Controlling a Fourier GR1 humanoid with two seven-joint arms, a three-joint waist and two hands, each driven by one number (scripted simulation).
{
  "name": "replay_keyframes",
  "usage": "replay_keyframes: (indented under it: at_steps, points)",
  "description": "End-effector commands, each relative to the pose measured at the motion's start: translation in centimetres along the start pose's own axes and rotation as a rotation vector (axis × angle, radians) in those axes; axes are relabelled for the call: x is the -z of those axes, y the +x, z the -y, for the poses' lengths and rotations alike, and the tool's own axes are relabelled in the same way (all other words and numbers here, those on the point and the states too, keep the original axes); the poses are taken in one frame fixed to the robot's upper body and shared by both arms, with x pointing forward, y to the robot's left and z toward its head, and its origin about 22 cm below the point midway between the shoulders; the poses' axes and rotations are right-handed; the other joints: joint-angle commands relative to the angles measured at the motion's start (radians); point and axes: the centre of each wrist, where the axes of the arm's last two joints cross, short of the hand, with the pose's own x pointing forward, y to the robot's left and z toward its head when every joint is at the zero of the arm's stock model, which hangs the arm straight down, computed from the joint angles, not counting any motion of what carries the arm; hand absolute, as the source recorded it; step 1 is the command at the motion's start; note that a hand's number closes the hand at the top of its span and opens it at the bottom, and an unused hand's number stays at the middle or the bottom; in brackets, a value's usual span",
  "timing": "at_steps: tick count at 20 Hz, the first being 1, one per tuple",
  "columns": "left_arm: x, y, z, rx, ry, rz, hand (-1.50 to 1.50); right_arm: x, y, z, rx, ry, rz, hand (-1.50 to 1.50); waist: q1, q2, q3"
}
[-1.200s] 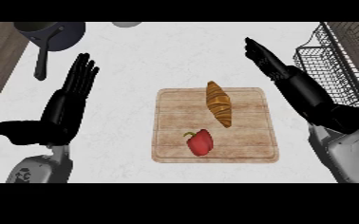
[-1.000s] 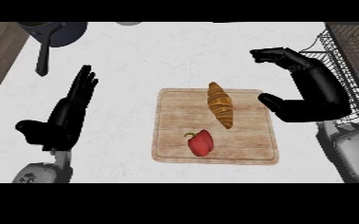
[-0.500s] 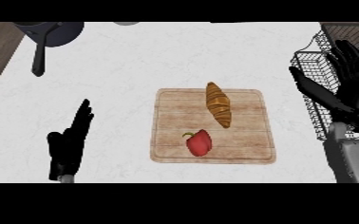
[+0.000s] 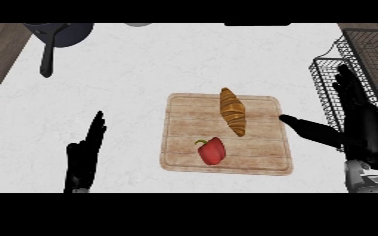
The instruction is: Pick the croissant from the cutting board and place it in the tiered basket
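Item: my left hand (image 4: 83, 155), low on the bench (image 4: 148, 75), fingers straight and together, holding nothing. Up and left of it, far off: a dark pan (image 4: 59, 36), handle pointing toward me. Right of that hand: a wooden cutting board (image 4: 184, 145). On it, a red pepper (image 4: 212, 151) nearer me; the croissant (image 4: 232, 111) beyond it, lying lengthwise, untouched. Right of the board: my right hand (image 4: 354, 120), open, fingers spread, thumb stretched toward the board's edge. Behind that hand: the wire tiered basket (image 4: 328, 80).
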Motion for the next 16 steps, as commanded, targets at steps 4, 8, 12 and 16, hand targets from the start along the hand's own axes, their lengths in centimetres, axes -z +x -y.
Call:
replay_keyframes:
  at_steps: [4,8,12,16]
  points:
    - [0.8,0.3,0.0,0.014,-0.005,-0.002,0.00,-1.2,3.2,-0.7,-0.438,0.195,-0.138,-1.50,0.012,0.002,-0.006]
    - [0.3,0.6,0.6,0.006,-0.020,0.008,0.00,-1.4,7.4,-1.6,-0.606,0.141,-0.187,-1.50,0.019,-0.002,-0.003]
    - [-0.3,0.4,-0.2,0.011,-0.016,-0.005,0.00,-1.9,9.6,-6.8,-0.651,0.102,-0.207,-1.50,0.034,0.004,0.001]
    - [1.0,0.6,2.1,0.026,-0.016,0.015,0.00,-2.4,9.4,-10.3,-0.728,0.140,-0.226,-1.50,0.020,0.005,0.002]
